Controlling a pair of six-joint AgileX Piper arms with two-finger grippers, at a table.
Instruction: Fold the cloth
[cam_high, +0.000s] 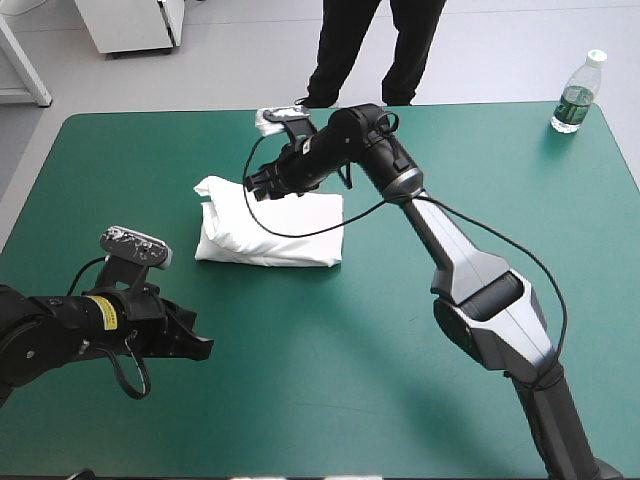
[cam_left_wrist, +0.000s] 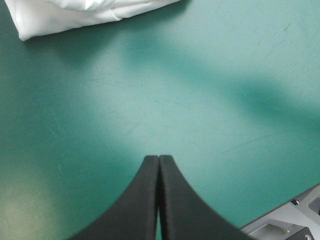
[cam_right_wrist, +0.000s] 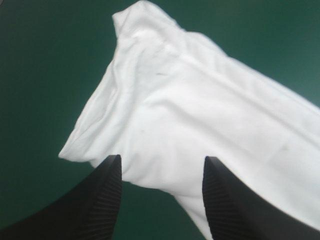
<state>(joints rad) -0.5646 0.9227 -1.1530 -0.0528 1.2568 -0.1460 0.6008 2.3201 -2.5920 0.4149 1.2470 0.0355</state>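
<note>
Item count, as inspected. I record one T-shirt (cam_high: 270, 230), white, in a single folded bundle. I record two grippers, both my own: one left gripper (cam_left_wrist: 158, 159) and one right gripper (cam_right_wrist: 162, 160). Between them I count four black fingers (cam_right_wrist: 95, 210), two to each gripper; one pair is pressed together and one pair stands apart. One bottle (cam_high: 578, 93), clear with a white cap. One table (cam_high: 420, 420), teal-green cover.

Bright even light, soft broad shadows across the teal-green cover (cam_high: 330, 370)
</note>
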